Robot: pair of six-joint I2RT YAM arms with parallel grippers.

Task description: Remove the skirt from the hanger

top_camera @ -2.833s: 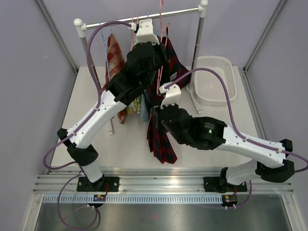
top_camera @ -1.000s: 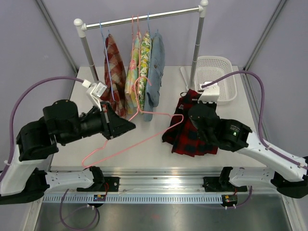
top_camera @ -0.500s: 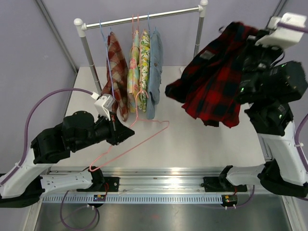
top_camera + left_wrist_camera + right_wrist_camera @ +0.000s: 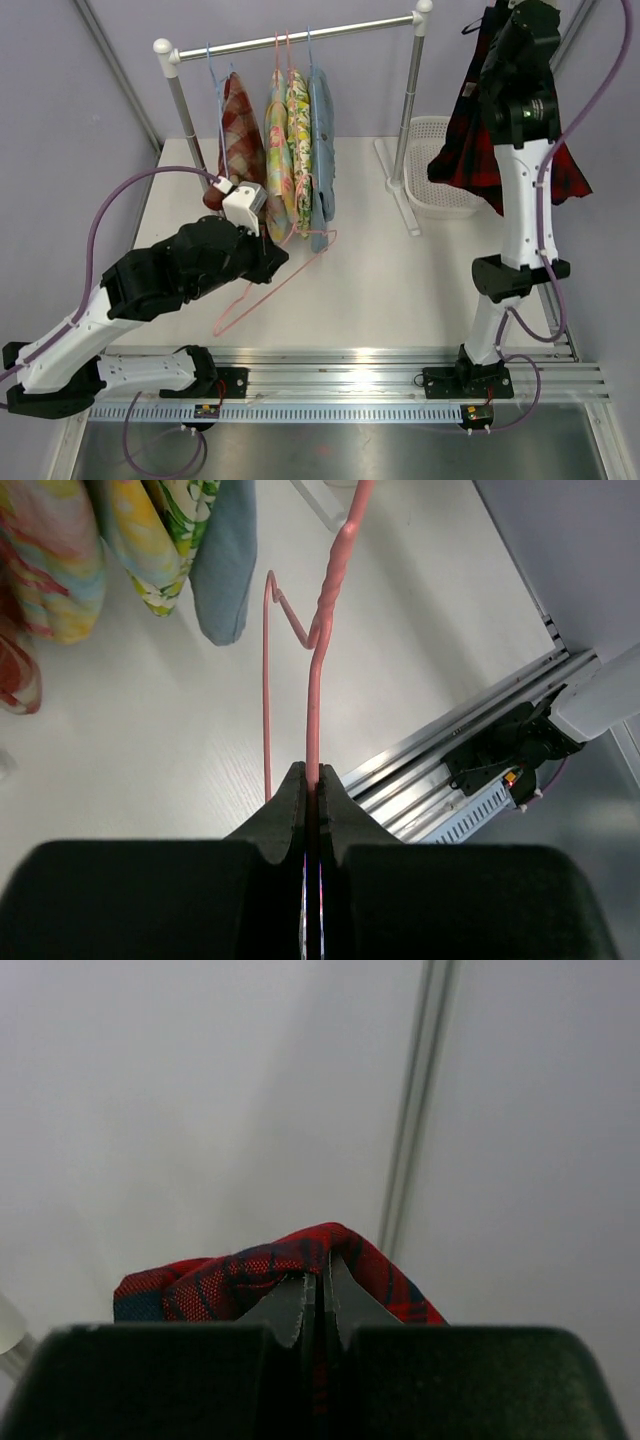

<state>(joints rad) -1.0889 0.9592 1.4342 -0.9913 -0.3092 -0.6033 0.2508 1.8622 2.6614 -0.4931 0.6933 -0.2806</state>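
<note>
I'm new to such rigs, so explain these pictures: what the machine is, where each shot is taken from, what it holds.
These are two robot arms bolted at the near edge of a white table, each ending in a two-finger gripper. The wide picture looks down from above and behind them; the two close ones come from cameras on the wrists. The left gripper is shut on a bare pink hanger. The right gripper, raised high, is shut on a red plaid skirt. On the table stand a clothes rack with four garments and a white basket.
</note>
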